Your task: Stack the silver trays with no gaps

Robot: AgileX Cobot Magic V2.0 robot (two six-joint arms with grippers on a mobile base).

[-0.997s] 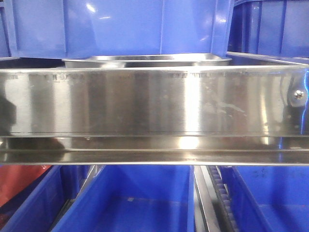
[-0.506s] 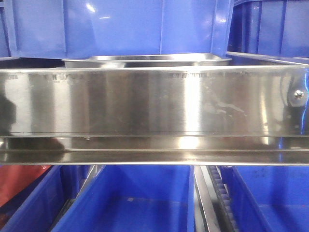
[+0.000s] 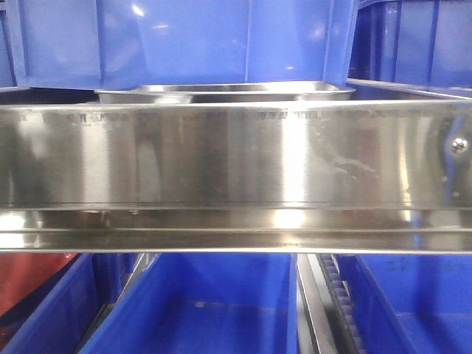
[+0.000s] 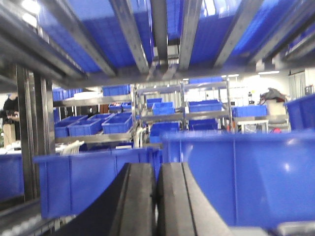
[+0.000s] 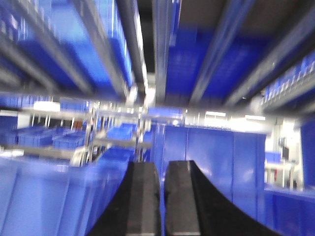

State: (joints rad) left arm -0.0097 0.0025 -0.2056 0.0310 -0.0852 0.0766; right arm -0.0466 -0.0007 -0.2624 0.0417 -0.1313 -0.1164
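Observation:
In the front view a silver tray shows only as a shiny rim and a strip of wall above the shelf rail, in front of a blue bin. I cannot tell whether it is one tray or a stack. Neither gripper appears in that view. In the left wrist view my left gripper is shut, its black fingers nearly touching with nothing between them, pointing at blue bins. In the right wrist view my right gripper is also shut and holds nothing. That view is blurred. No tray shows in either wrist view.
A long brushed-steel shelf rail with a screw fills the middle of the front view. Blue bins sit below it and a large one above. Shelf rails run overhead and blue bins stand ahead of both wrists.
In the front view the screw on the rail has slid slightly right and the dark reflection at the rail's left end has gone. The tray has not moved.

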